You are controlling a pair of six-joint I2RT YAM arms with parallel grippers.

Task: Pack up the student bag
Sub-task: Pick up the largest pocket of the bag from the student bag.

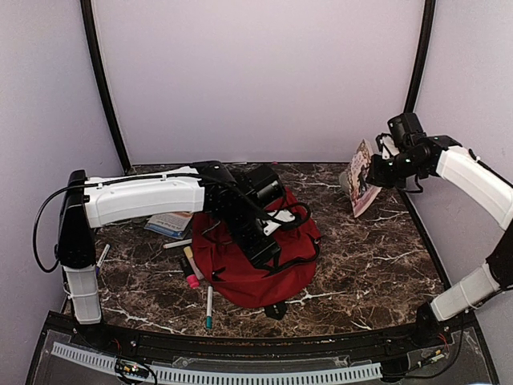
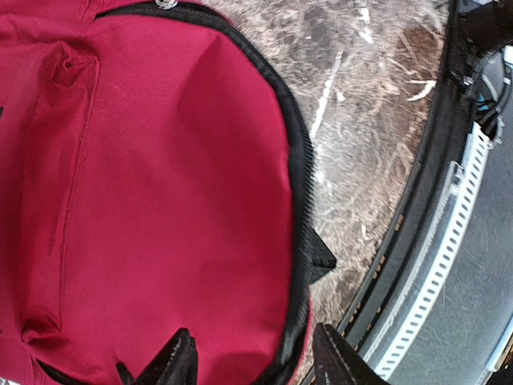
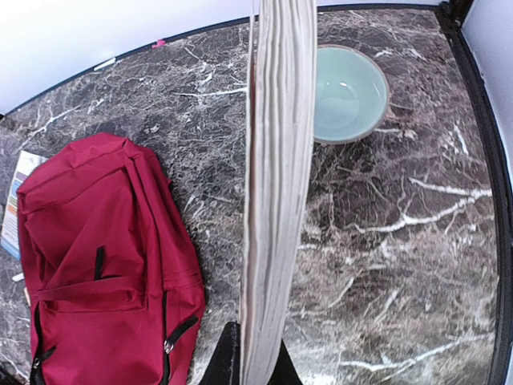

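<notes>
Black fingertips point(image 2: 172, 361) of the left gripper point(image 2: 252, 362) sit closest to the lens. They stand about half apart with nothing pinched between them. The black zip point(image 2: 298, 200) along the rim of the student bag point(image 2: 144, 200) runs down into the gap, so this pincer hangs right over the bag's edge, with red fabric to one side and the marble table point(image 2: 361, 120) to the other. Seen from above, the left arm reaches across the bag, which lies in the middle of the table with pens point(image 1: 192, 269) just beside it on its left. The right gripper point(image 1: 383, 171) is well apart from the bag, raised toward the far right corner and clamped on a book point(image 1: 362, 178) held edge-up. From the right wrist the book's page edge runs straight up the picture. A pale green bowl point(image 3: 349, 92) sits beyond it on one side, and the bag lies low on the other, toward the left arm, its long axis roughly parallel with the pages. The zip on the bag is already undone, so the mouth probably has to be held open first, and the left pincer at the rim is the one placed for that. The book would then need to travel leftward and down toward the table's middle, its flat side following the bag's length.
</notes>
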